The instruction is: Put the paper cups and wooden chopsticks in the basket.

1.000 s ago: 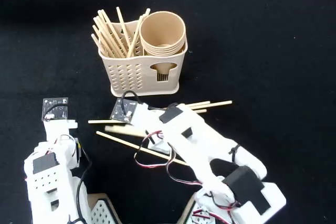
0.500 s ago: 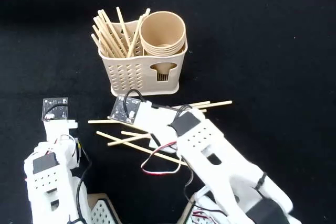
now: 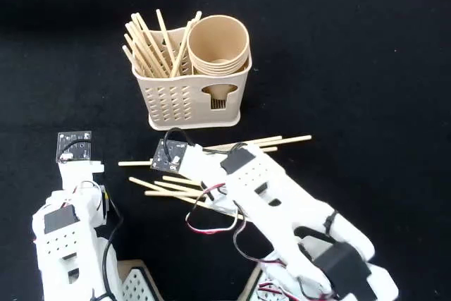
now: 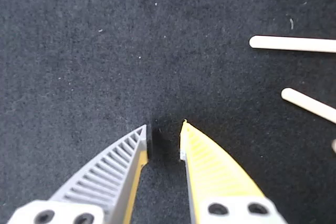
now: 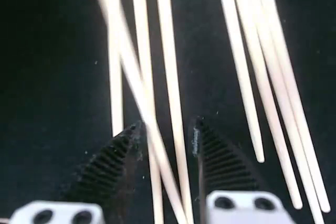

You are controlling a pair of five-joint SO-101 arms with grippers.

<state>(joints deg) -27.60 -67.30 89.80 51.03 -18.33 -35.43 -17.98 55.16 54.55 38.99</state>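
Right gripper spread, straddling overlapped loose chopsticks on table before basket; left gripper narrowly parted, empty. Risk: closing on crossed sticks, one skews and slips out

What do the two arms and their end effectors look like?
The left arm and right arm are white shells with black patches and small holes; each wrist carries a black circuit board. Red, white and black cables loop off the right arm. The left end effector has one grey finger and one yellow; the right end effector has two black ones. All are tapered and ribbed.
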